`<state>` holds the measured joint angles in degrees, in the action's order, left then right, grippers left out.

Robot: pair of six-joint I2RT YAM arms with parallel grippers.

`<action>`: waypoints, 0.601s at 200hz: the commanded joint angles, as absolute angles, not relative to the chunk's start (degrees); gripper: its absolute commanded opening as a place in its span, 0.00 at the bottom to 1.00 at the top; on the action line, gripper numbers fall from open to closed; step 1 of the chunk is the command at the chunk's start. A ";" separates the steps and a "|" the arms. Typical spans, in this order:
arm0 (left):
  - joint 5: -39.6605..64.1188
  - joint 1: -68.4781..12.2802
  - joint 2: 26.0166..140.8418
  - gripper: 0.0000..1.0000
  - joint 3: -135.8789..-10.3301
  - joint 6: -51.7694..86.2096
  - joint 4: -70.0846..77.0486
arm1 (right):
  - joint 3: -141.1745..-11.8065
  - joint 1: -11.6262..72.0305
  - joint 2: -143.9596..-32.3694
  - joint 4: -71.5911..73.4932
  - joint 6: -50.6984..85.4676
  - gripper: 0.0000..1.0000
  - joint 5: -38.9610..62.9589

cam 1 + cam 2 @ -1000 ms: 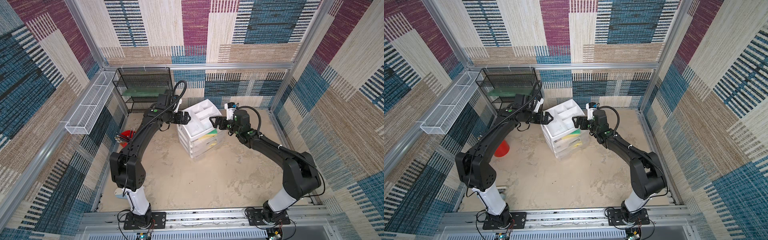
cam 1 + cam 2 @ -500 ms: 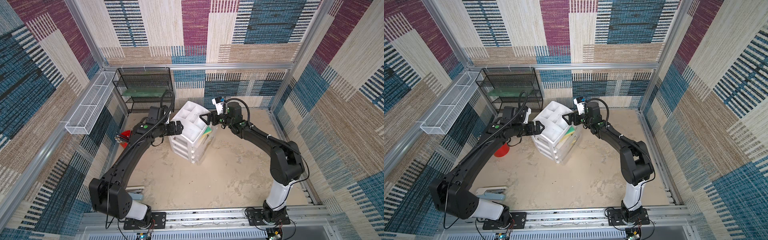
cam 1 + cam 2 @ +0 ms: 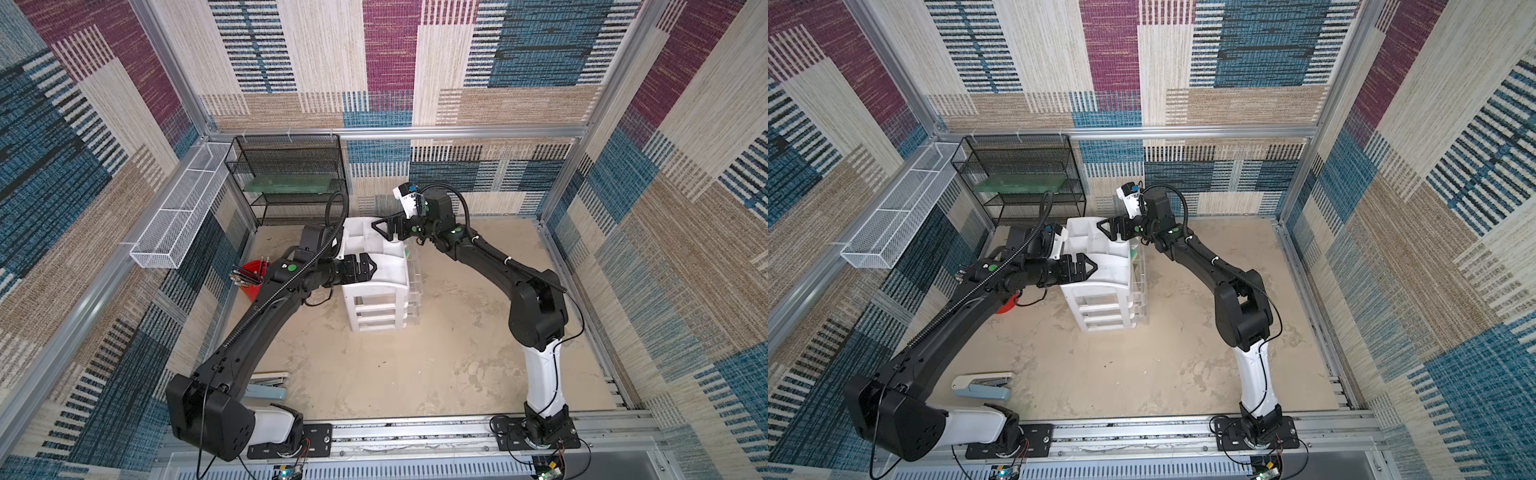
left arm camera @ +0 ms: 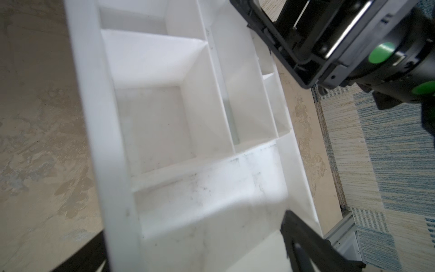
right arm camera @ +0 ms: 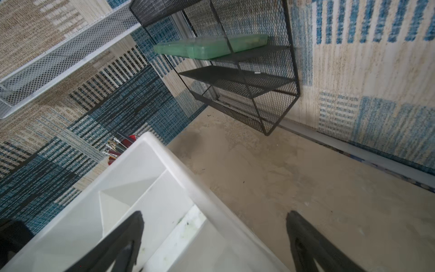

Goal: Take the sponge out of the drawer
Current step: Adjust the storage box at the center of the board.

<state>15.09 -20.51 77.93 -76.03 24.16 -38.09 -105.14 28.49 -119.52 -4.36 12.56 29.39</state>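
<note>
My left gripper (image 3: 369,268), jaws spread, straddles the left rim of the drawer (image 3: 376,309). My right gripper (image 3: 376,227), likewise spread, straddles its far rim; neither holds anything

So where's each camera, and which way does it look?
Top views: high above the front, looking down at both arms, left gripper, right gripper and the drawer.
Left wrist: on the left arm, facing the drawer's tray top; its fingers and the right gripper show.
Right wrist: on the right arm, facing past the drawer to the black rack; its fingers show.
Shared: all see the drawer.
</note>
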 commanded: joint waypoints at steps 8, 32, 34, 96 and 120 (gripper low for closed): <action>11.63 -20.12 77.12 0.99 -76.79 22.37 -39.64 | -101.82 28.29 -115.25 -5.65 10.96 0.95 20.82; 10.81 -19.26 76.01 0.99 -76.56 21.63 -39.72 | -96.81 27.48 -108.58 -4.02 10.37 0.95 14.77; 10.81 -19.23 75.89 0.99 -76.49 21.56 -39.72 | -96.32 27.37 -107.92 -3.91 10.44 0.95 14.22; 12.13 -18.59 73.03 0.97 -74.01 21.22 -39.41 | -78.33 31.76 -89.97 -12.45 13.49 0.95 -4.97; 13.18 -18.60 73.30 0.95 -73.79 21.42 -39.46 | -71.82 35.57 -87.08 -12.80 14.93 0.97 -10.47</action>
